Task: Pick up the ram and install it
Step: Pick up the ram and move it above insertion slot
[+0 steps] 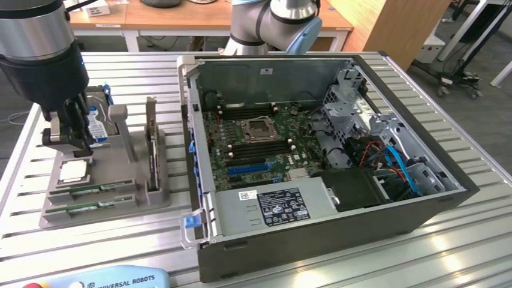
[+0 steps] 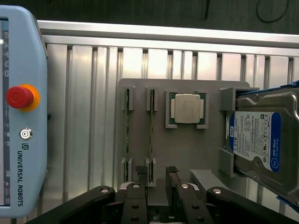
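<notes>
Ram (image 2: 151, 135) stands edge-up in the fixture (image 2: 187, 149), on the gripper's (image 2: 156, 170) near side, its long axis running left-right in the exterior view. The fingers are parted and empty.

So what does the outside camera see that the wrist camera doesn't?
The exterior view adds the open computer case with its motherboard, and the arm seen from the side. The wrist view adds the gap between the tips of the open pincer, close to the ends of the ram sticks. Both share the grey holder, the ram sticks in its slots, the processor chip and the hard drive.
</notes>
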Robot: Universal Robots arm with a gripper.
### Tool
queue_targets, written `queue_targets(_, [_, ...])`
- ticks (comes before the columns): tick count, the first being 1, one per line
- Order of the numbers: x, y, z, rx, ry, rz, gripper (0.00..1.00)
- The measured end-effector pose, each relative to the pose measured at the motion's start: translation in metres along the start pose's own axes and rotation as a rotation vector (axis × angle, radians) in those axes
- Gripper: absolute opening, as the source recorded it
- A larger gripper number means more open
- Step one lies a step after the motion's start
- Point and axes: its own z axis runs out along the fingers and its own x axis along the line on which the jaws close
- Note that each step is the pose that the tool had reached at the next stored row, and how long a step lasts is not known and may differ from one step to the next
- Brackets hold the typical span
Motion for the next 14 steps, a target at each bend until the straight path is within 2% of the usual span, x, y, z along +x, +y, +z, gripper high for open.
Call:
queue_targets(6, [0.004, 0.0001, 0.0, 0.0001, -0.0001, 0.0, 0.3])
queue_targets(14, [0.017, 0.0003, -0.0002, 0.0001, 0.0, 0.0, 0.3])
